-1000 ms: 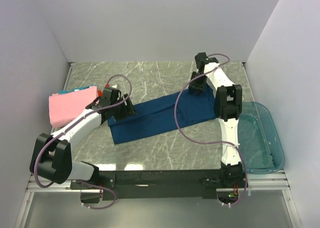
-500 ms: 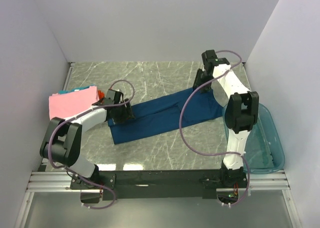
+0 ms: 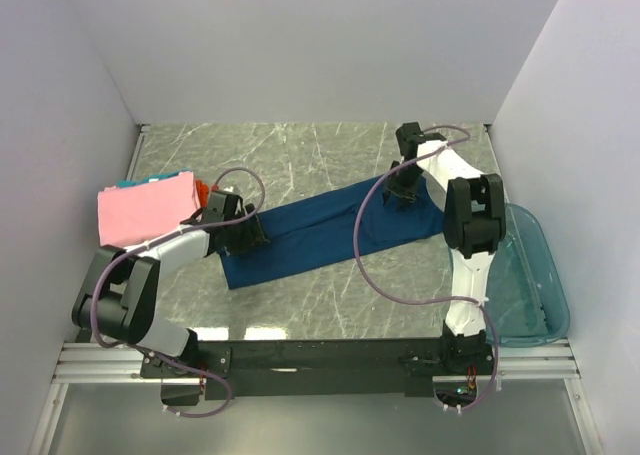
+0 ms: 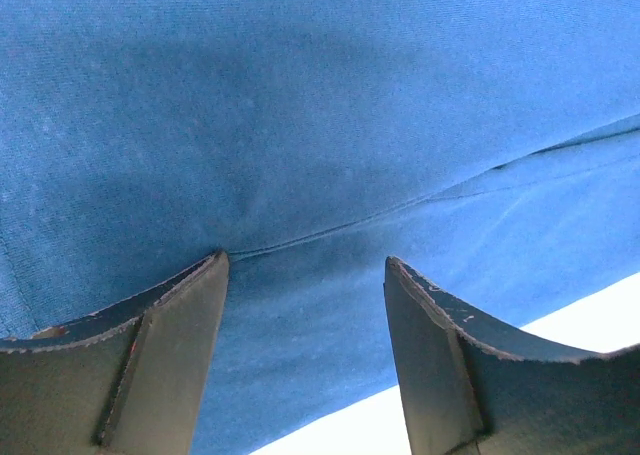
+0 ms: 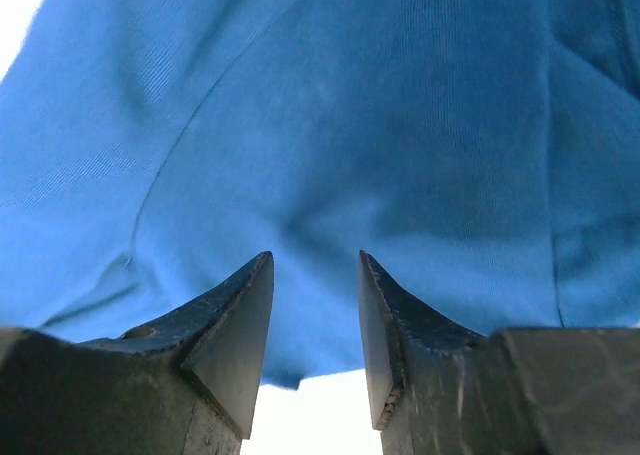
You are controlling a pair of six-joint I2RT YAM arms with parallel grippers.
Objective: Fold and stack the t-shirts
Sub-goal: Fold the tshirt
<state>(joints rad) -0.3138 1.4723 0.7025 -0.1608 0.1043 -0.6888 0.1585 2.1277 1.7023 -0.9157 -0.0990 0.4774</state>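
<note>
At the left edge of the desk (image 3: 300, 160), a folded pink shirt (image 3: 140, 215) tops a pile. A teal shirt (image 3: 125, 184) and an orange shirt (image 3: 201, 188) peek out from under it. Just right of the pile, the left hand (image 3: 248, 233) is down on the near-left end of the navy shirt (image 3: 300, 240), its fingers (image 4: 170, 325) wide apart on the cloth. The navy shirt lies as a long band slanting across mid-desk. The right hand (image 3: 403, 193) rests on its far-right end, fingers (image 5: 235, 325) apart by a narrower gap. A tub (image 3: 535, 275) sits at the right edge.
</note>
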